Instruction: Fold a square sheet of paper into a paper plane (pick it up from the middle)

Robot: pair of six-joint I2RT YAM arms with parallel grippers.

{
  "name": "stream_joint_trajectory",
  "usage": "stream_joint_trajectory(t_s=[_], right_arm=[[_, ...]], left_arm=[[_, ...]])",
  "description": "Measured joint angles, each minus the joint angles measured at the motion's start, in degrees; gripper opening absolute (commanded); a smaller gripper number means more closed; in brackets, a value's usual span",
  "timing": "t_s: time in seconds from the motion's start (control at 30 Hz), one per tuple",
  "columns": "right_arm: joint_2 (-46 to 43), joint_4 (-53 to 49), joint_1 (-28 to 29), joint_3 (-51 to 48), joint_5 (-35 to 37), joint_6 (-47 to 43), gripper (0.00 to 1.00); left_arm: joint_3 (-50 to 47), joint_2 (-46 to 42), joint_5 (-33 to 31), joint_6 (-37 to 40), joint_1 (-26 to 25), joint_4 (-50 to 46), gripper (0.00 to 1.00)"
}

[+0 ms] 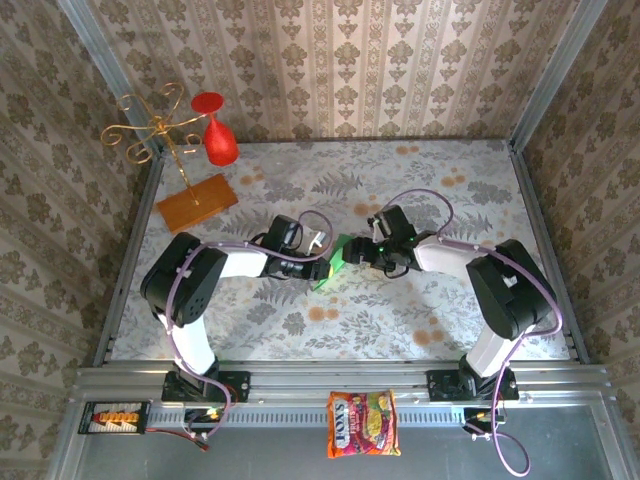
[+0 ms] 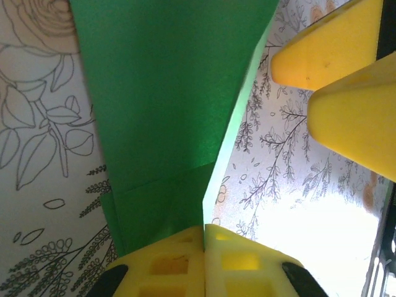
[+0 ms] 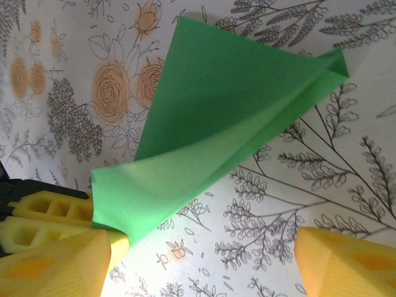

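Seen from overhead, a red-and-yellow snack packet (image 1: 362,423) lies at the near edge of the scene — the one item carrying print. Its lettering, dark characters on a pale patch along the packet's left side, is too small and blurred to be read. No other word, brand, number or sign is legible in any view.

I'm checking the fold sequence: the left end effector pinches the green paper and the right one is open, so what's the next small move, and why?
Probably ease the open right end effector forward onto the bowed flap of the green paper and close. The left end effector is shut on one corner, while the fold bulges, not creased.
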Motion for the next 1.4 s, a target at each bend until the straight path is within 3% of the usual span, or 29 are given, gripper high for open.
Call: stream_joint_trajectory(t_s=[1.03, 1.4], right_arm=[[7.2, -8.8, 1.0, 8.9, 1.9, -3.0, 0.78], [10.0, -15.6, 2.2, 14.1, 5.2, -2.6, 0.77]], left_arm=[[0.5, 2.3, 4.0, -4.1, 1.4, 1.2, 0.11], [0.5, 1.7, 4.8, -4.1, 1.4, 1.2, 0.27]])
